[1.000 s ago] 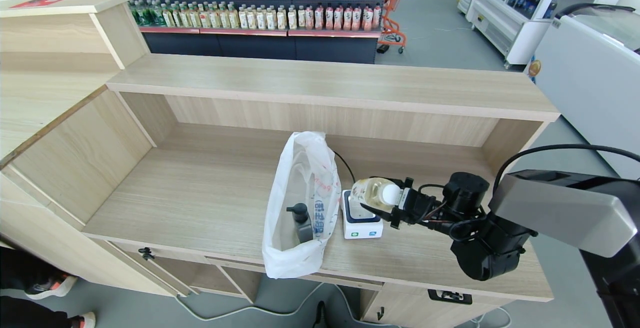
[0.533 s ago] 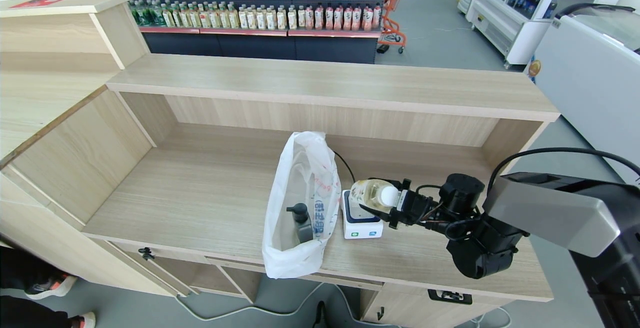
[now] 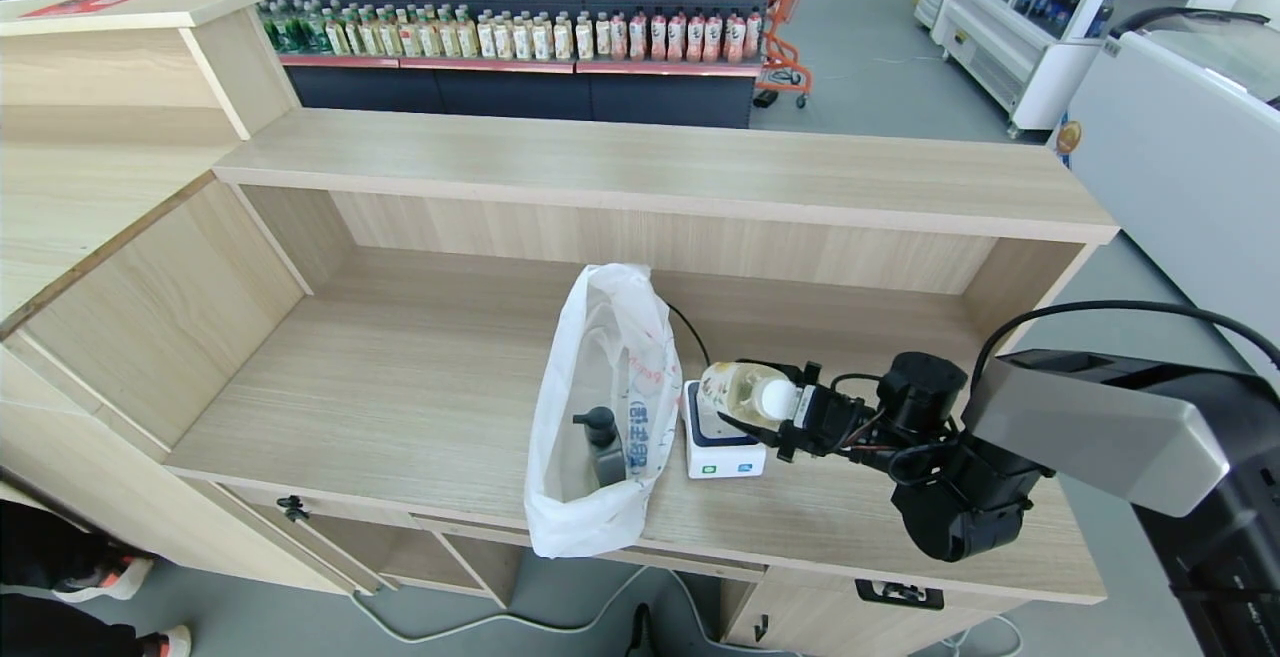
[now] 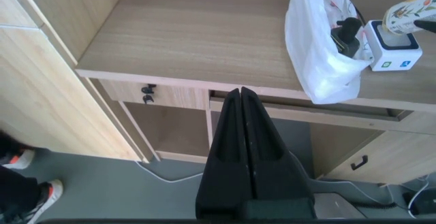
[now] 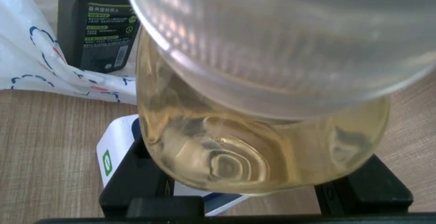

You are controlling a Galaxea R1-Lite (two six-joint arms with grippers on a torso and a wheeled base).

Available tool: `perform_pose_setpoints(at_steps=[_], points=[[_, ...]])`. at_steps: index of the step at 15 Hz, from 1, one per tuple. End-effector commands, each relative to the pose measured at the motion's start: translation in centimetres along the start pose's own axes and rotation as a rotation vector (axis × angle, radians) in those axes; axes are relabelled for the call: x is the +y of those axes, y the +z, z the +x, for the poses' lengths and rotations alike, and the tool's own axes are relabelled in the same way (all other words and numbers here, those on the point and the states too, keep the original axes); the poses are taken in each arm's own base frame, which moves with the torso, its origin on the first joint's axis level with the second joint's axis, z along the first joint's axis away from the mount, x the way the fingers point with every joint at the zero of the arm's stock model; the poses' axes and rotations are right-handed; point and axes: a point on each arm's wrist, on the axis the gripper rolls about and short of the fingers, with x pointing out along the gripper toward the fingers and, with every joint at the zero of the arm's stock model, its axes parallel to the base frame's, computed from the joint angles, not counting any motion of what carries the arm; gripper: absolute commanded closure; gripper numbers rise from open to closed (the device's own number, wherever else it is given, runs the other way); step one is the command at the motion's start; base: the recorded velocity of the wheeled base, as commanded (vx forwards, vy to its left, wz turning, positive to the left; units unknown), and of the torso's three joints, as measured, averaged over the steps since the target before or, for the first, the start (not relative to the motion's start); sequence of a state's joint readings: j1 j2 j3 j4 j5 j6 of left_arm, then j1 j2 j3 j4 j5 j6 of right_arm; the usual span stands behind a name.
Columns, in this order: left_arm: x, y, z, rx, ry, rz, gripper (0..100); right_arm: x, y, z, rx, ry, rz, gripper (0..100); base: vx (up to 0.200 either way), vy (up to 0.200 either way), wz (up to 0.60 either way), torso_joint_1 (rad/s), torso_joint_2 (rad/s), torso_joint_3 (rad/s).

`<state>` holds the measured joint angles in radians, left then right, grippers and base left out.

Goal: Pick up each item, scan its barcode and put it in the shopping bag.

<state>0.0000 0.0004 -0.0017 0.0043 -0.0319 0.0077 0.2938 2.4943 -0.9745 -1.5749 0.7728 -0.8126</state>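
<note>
A clear bottle of yellowish drink with a white cap lies on its side in my right gripper, which is shut on it just above the white barcode scanner. Up close, the bottle covers most of the scanner. To the scanner's left stands the white shopping bag, open, with a dark pump bottle inside. My left gripper is shut and empty, raised in front of the counter, left of the bag.
The wooden counter has free room left of the bag. A raised shelf runs along its back. A black cable leads from the scanner toward the back wall. Drawers sit under the counter's front edge.
My right gripper with the bottle has stayed almost still over the scanner. The bag and scanner have stayed put.
</note>
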Motion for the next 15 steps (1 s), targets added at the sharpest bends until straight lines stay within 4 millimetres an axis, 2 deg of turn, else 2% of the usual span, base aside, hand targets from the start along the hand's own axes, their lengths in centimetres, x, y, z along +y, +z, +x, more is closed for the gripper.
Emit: perform_pose_setpoints(at_steps=[1, 4, 6, 9, 10, 12, 15], points=[[0.0, 0.0, 0.0, 0.0, 0.0, 0.0, 100, 0.0, 0.0, 0.0, 0.002, 0.001, 0.003, 100, 0.0, 0.0, 0.0, 0.0, 0.0, 0.0], [0.0, 0.0, 0.0, 0.0, 0.001, 0.0, 100, -1.1, 0.8, 0.1, -0.014, -0.022, -0.013, 100, 0.0, 0.0, 0.0, 0.0, 0.0, 0.0], [0.0, 0.0, 0.0, -0.001, 0.0, 0.0, 100, -3.0, 2.1, -0.9, -0.018, -0.058, 0.004, 100, 0.0, 0.0, 0.0, 0.0, 0.0, 0.0], [0.0, 0.0, 0.0, -0.001, 0.0, 0.0, 100, -5.1, 5.0, -2.2, -0.041, -0.094, 0.089, 100, 0.0, 0.0, 0.0, 0.0, 0.0, 0.0], [0.0, 0.0, 0.0, 0.0, 0.001, 0.0, 100, -6.1, 7.2, -3.1, -0.056, -0.114, 0.146, 100, 0.0, 0.0, 0.0, 0.0, 0.0, 0.0], [0.0, 0.0, 0.0, -0.001, 0.0, 0.0, 100, -6.7, 10.0, -4.7, -0.017, -0.201, 0.238, 100, 0.0, 0.0, 0.0, 0.0, 0.0, 0.0], [0.0, 0.0, 0.0, 0.0, 0.0, 0.0, 100, -6.5, 13.3, -7.8, 0.065, -0.403, 0.495, 100, 0.0, 0.0, 0.0, 0.0, 0.0, 0.0]])
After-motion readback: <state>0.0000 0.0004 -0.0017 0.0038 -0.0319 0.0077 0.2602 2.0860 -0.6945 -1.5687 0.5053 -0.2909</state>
